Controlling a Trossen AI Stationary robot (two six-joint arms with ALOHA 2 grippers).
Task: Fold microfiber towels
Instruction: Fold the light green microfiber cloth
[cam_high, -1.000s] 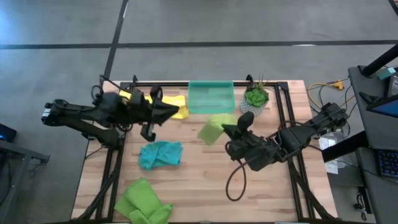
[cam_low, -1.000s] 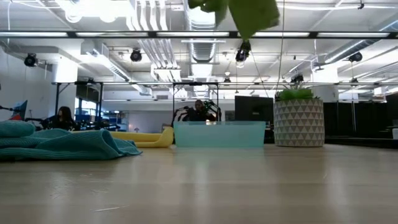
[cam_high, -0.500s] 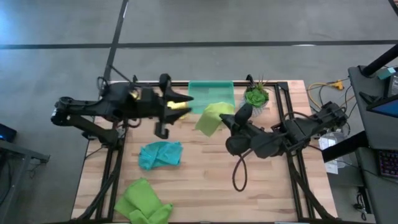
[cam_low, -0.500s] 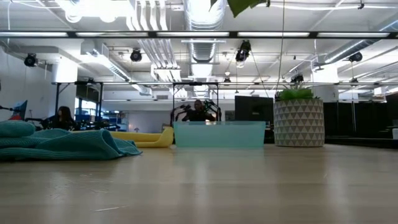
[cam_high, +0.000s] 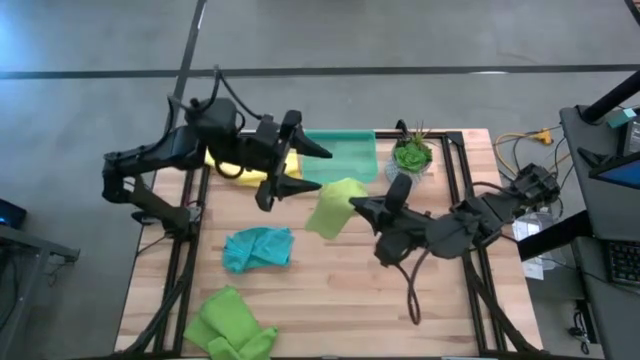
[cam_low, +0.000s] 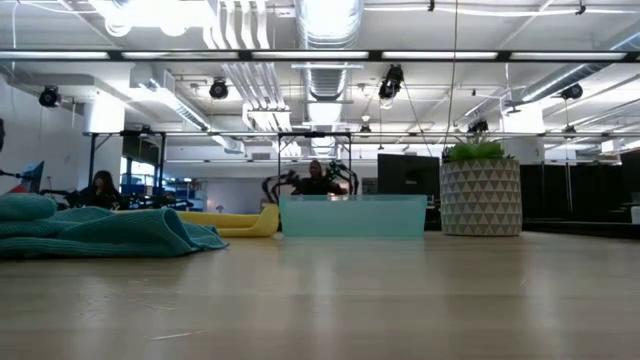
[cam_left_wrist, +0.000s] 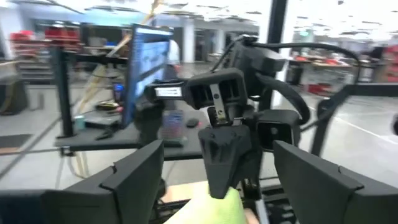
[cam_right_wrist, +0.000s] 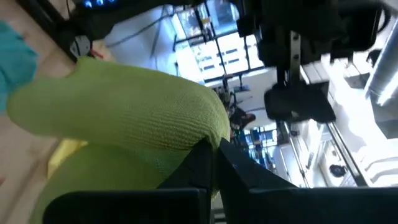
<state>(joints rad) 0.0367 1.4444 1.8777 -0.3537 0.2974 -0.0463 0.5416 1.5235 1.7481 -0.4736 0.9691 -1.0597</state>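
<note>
A lime green towel (cam_high: 333, 206) hangs above the table's middle, with my right gripper (cam_high: 356, 204) shut on it. My left gripper (cam_high: 300, 178) is open and raised at the far left. It points toward the right gripper (cam_left_wrist: 224, 163), and nothing is between its fingers (cam_left_wrist: 132, 178). The yellow towel (cam_high: 222, 160) lies flat at the far left, partly under the left arm. The teal towel (cam_high: 258, 247) lies bunched at centre left. A second lime green towel (cam_high: 232, 324) lies crumpled at the near left. My right gripper pinches the lime green towel between its two shut fingers (cam_right_wrist: 198, 163), at a bunched upper part (cam_right_wrist: 186, 134); one layer or several, I cannot tell. The fingers come about level from the table's right. The towel hangs slack below them (cam_left_wrist: 214, 206), clear of the table.
A translucent green tray (cam_high: 341, 156) stands at the far middle, just beyond the hanging towel. A potted plant (cam_high: 411, 155) stands to its right. A black cable (cam_high: 405, 285) hangs in a loop from the right arm, above the table. People sit in the room beyond (cam_low: 103, 188).
My left gripper has risen, gone toward the table's right and opened. My right gripper has gone up with the lime green towel, which has climbed out of the top of the low view.
</note>
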